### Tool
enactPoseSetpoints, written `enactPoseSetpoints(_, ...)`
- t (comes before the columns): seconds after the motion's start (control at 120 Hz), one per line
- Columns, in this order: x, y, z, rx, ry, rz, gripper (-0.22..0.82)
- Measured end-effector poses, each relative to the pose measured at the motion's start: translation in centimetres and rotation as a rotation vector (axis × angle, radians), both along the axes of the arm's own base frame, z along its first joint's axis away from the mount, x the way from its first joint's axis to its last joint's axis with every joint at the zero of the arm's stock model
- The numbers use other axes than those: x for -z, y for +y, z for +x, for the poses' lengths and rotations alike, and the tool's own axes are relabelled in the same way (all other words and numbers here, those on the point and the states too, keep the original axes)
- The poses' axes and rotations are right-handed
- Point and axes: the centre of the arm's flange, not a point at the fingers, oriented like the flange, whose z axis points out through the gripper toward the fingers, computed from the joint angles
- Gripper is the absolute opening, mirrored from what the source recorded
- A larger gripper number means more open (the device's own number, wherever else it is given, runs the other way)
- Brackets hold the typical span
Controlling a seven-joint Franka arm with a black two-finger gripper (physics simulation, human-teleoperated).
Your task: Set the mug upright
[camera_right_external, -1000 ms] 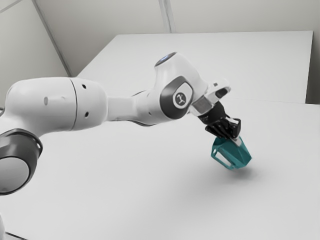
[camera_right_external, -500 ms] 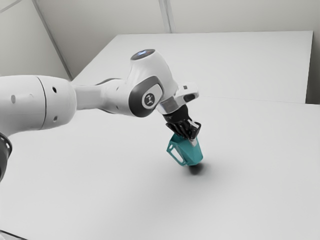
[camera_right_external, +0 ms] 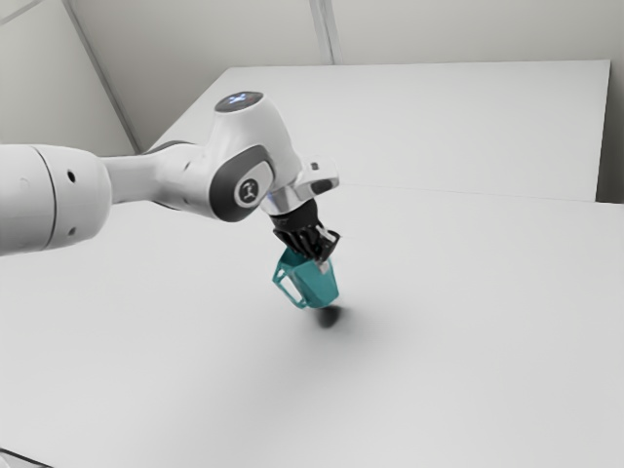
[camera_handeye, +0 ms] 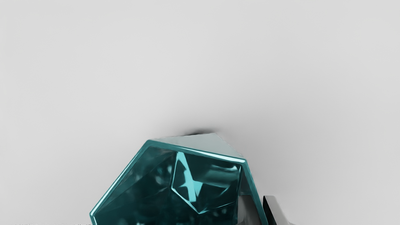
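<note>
One arm [camera_right_external: 185, 175] reaches in from the exterior view's left, its gripper [camera_handeye: 258, 200] closed on one wall of the tilted teal mug [camera_right_external: 314, 283], a finger on each side, apparently just above the white table [camera_right_external: 468, 322]. Released at this lean, the mug could topple; that one-wall hold could let it swivel on contact. Tabletop around leaves room for lowering; the far edge [camera_right_external: 487, 195] runs well apart, toward the exterior view's right.
</note>
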Motion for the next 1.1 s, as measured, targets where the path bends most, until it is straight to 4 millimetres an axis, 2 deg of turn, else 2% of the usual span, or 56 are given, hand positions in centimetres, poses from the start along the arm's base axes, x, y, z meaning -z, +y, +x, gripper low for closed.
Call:
enactPoseSetpoints(0.533,1.2,7.7,0.6,-0.079,0.022,0.098,-0.18)
enactPoseSetpoints(0.633,1.4,7.8,0.7,-0.066,0.019,0.130,-0.18)
enactPoseSetpoints(0.867,2.1,6.5,0.8,-0.056,0.003,0.151,-0.18)
enactPoseSetpoints(1.1,3.5,7.0,0.0,-0.088,0.022,0.152,-0.18)
